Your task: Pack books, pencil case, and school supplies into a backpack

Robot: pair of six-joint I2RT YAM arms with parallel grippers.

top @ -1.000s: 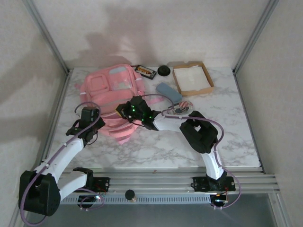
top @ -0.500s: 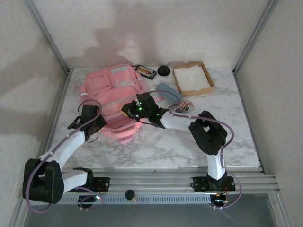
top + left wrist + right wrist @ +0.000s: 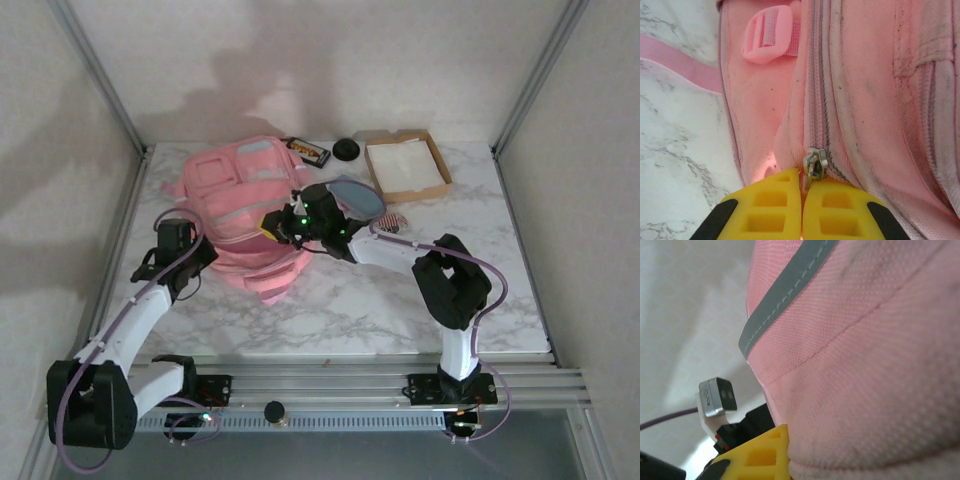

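**Top view.** The pink backpack (image 3: 235, 200), with pale grey-blue panels and front pockets, lies left of centre on a white marble table (image 3: 350, 300). Plain pale walls enclose the table. The left gripper (image 3: 198, 262) is at its near-left edge and the right gripper (image 3: 274, 226) at its right side. A small dark box (image 3: 308, 152) lies behind the backpack, its gold print too small to read.

**Left wrist.** The yellow fingers are clenched on the metal zip pull (image 3: 813, 164) of a closed zip. A pink buckle (image 3: 767, 35) sits above.

**Right wrist.** The fingers are pinched on a fold of pink fabric, which is crossed by a grey strip (image 3: 785, 290).
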